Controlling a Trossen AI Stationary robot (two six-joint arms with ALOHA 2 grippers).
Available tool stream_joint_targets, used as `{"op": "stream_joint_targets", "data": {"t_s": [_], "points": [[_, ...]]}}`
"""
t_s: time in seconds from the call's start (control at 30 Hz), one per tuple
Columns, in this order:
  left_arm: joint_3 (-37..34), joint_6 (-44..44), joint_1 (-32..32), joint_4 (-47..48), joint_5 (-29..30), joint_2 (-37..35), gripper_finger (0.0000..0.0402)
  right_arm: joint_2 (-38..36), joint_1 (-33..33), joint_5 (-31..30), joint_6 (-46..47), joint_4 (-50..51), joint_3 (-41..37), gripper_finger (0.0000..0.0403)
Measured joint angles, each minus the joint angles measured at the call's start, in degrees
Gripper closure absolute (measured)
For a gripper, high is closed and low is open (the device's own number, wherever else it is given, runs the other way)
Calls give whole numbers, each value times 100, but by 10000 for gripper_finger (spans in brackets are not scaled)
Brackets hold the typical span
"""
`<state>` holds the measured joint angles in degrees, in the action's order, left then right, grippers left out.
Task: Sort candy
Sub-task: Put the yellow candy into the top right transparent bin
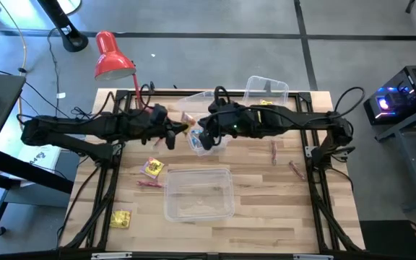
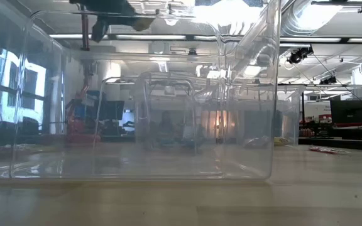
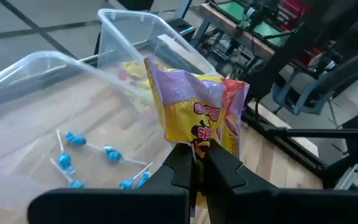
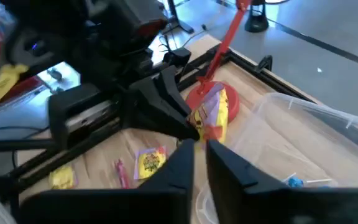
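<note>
gripping yellow packet [image 3: 197,115] | left claw [image 3: 201,163] | wrist and high views: blue candies [image 3: 107,152]

Yellow candy packet [image 3: 197,115] hangs upright — pinched in left claw [image 3: 199,163].

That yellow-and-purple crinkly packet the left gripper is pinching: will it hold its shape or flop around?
The yellow-and-purple crinkly packet stands upright above the shut left gripper, so it is probably fairly stiff. Its creased foil looks light and thin, and likely slippery where only its lower edge is pinched.
</note>
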<state>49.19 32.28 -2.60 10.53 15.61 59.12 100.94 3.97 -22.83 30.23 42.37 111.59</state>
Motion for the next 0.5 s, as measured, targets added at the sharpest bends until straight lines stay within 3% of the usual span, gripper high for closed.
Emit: {"op": "stream_joint_targets", "data": {"t_s": [0.3, 0.5], "points": [[901, -898, 47, 14, 12, 779, 397, 92, -186, 67, 834, 42, 0, 211], [1091, -1029, 49, -16, 0, 987, 397, 85, -335, -97, 880, 292, 0, 186]]}}
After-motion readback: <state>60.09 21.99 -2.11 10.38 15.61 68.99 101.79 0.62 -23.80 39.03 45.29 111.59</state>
